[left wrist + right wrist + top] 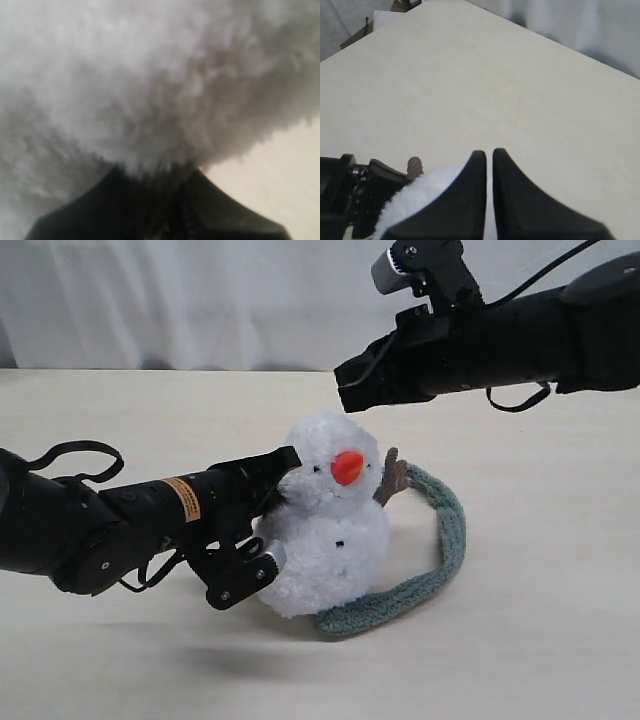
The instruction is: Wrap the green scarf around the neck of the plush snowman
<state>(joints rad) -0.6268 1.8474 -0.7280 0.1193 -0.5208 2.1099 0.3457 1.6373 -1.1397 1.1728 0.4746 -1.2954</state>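
Note:
The plush snowman (325,535) sits upright mid-table, orange nose toward the camera. Its white fur (150,75) fills the left wrist view. My left gripper (288,470) reaches in from the left and is shut on the fur at the side of the snowman's neck (322,503); its dark fingers (200,200) sink into the plush. The green scarf (452,535) lies on the table, curving from behind a brown twig arm (391,478) round to the front of the body. My right gripper (347,388) hovers shut and empty above the head, whose white top (420,197) shows beside the gripper (489,152).
The pale table (540,640) extends around the toy, backed by a white curtain (200,300). My left arm (350,192) shows dark beside the snowman in the right wrist view, next to a twig arm (414,165). A cardboard box (400,5) sits beyond the table's far corner.

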